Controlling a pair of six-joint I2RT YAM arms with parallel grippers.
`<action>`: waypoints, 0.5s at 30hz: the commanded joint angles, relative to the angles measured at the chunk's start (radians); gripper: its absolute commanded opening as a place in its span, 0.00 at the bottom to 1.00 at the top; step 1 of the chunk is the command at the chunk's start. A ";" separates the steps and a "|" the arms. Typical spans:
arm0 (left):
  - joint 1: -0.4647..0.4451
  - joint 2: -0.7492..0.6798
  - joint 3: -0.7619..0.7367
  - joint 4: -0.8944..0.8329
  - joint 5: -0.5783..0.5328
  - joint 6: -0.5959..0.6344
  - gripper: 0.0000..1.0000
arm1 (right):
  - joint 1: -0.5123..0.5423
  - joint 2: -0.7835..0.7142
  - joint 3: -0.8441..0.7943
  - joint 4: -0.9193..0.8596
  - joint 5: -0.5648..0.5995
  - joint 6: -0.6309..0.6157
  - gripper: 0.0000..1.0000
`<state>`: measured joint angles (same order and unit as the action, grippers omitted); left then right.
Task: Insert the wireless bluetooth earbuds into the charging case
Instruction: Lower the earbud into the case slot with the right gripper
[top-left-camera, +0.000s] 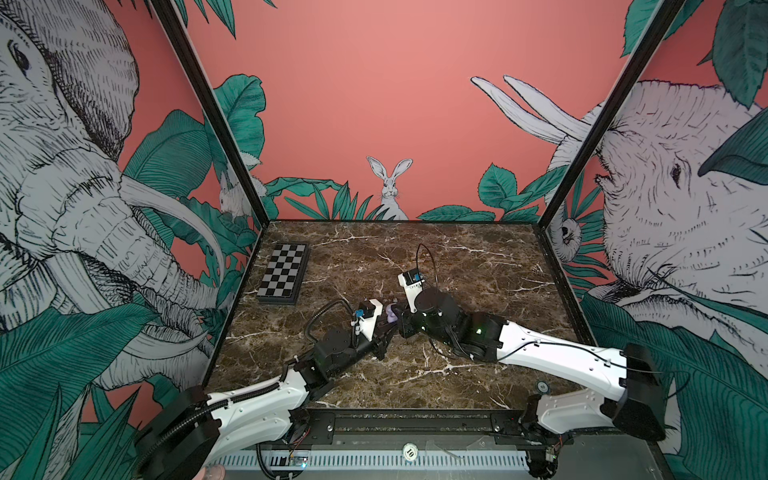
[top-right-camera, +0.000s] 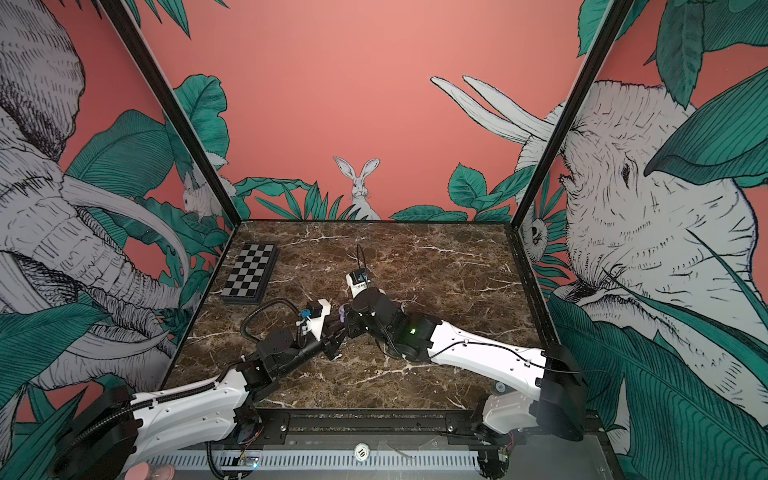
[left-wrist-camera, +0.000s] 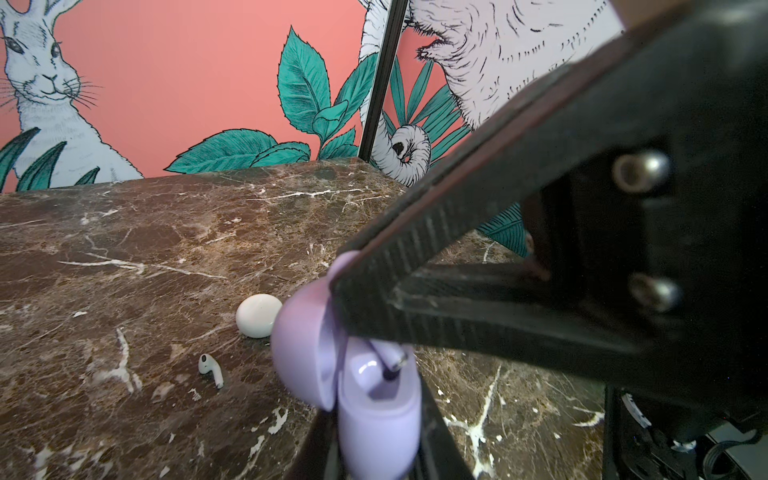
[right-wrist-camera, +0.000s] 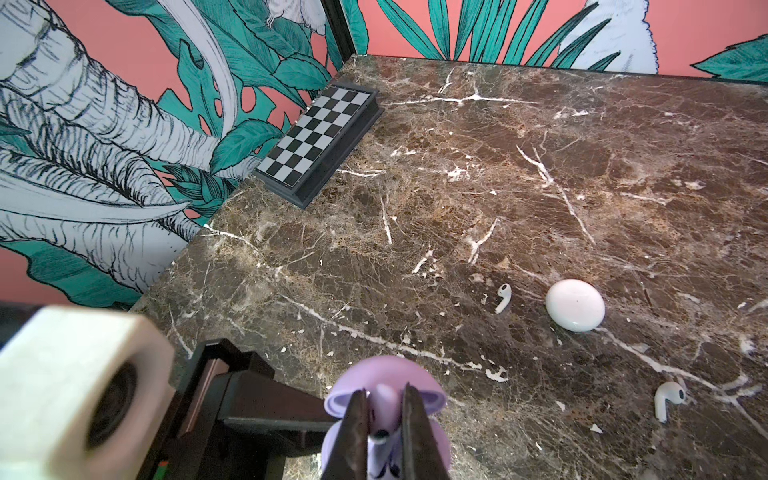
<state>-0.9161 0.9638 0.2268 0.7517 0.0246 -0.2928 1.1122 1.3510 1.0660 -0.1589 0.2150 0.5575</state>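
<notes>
Right wrist view shows the right gripper (right-wrist-camera: 384, 411) pinching a lilac earbud (right-wrist-camera: 382, 395) over the open lilac case (right-wrist-camera: 384, 370), which the left gripper (left-wrist-camera: 332, 353) clamps. Two white earbuds (right-wrist-camera: 503, 298) (right-wrist-camera: 669, 399) lie near a white case (right-wrist-camera: 575, 305); left wrist view catches only one.

The place was a robot test booth, as in a lab, and not a home. A left arm (top-left-camera: 257, 401) and a right arm (top-left-camera: 552, 349) stood on a black rail (top-left-camera: 415, 424) at the front edge of a table (top-left-camera: 478, 266) with a brown marble pattern. The walls (top-left-camera: 374, 83) were flat panels printed with animals and leaves on coral, held by black posts (top-left-camera: 210, 112). Under the rail ran a slotted cable duct (top-left-camera: 457, 459) and a round tag (top-left-camera: 409, 452) with the number 10.
</notes>
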 joint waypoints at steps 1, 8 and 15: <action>-0.004 -0.028 0.015 0.063 -0.024 -0.017 0.00 | 0.012 -0.018 -0.023 -0.001 0.012 -0.009 0.05; -0.004 -0.033 0.016 0.069 -0.039 -0.026 0.00 | 0.018 -0.028 -0.029 0.003 0.004 -0.019 0.05; -0.004 -0.045 0.013 0.068 -0.054 -0.037 0.00 | 0.024 -0.039 -0.040 0.010 0.004 -0.030 0.05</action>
<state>-0.9215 0.9508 0.2268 0.7528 0.0090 -0.3073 1.1202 1.3315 1.0454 -0.1299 0.2188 0.5453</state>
